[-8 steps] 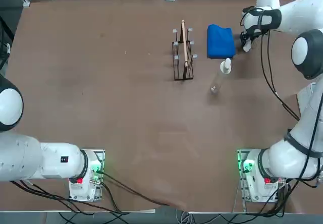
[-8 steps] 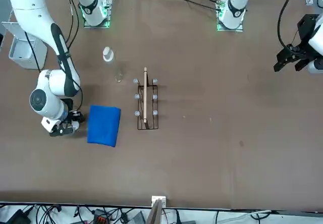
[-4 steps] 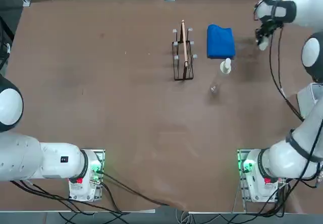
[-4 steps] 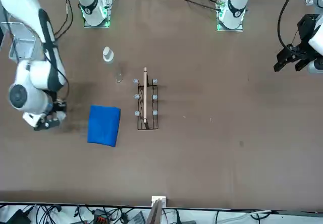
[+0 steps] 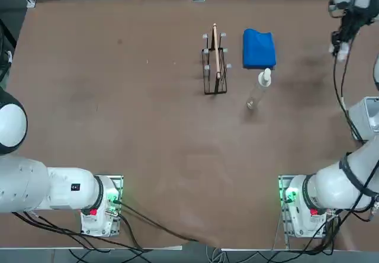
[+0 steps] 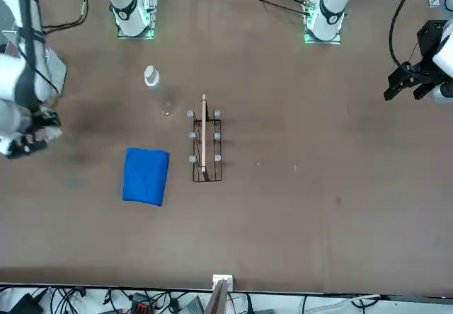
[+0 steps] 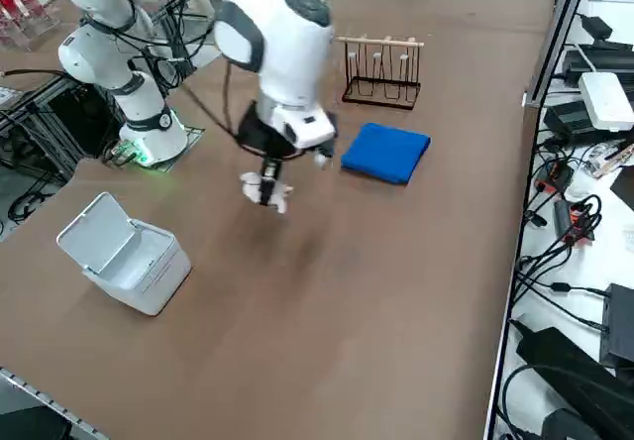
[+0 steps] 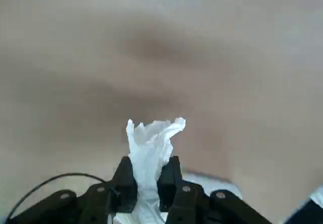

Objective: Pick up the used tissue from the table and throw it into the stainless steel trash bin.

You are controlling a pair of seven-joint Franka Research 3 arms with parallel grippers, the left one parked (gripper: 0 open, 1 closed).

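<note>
Right arm raised off the surface point(image 7: 327, 291), wrist bent so the right gripper point(image 8: 148, 183) points down, clear of the brown top. Fingers point(image 8: 125, 181) clenched on the used tissue point(image 8: 150, 146); white crumpled wad pinched between the two black pads, loose end sticking out past the tips. Same wad seen in side view hanging below the gripper point(image 7: 265, 190), above bare surface, not touching it. In the top view, gripper point(image 5: 337, 47) near the far right edge of the surface; in the front view, at the picture's left edge point(image 6: 28, 141).

Stainless steel trash bin point(image 7: 127, 254) on the surface, lid tipped open, well apart from the fingers, toward the near right corner of the surface. Bin partly visible at the frame edge in the top view point(image 5: 367, 116).

Folded blue cloth point(image 5: 259, 48) flat on the surface, on the far side of the fingers from the bin. Clear bottle point(image 5: 259, 88) with white cap standing just beside the cloth. Black wire rack point(image 5: 214, 64) beyond the cloth, holding one thin wooden board upright.

Cables and power bricks point(image 7: 580, 212) on a white tabletop beside the surface.
</note>
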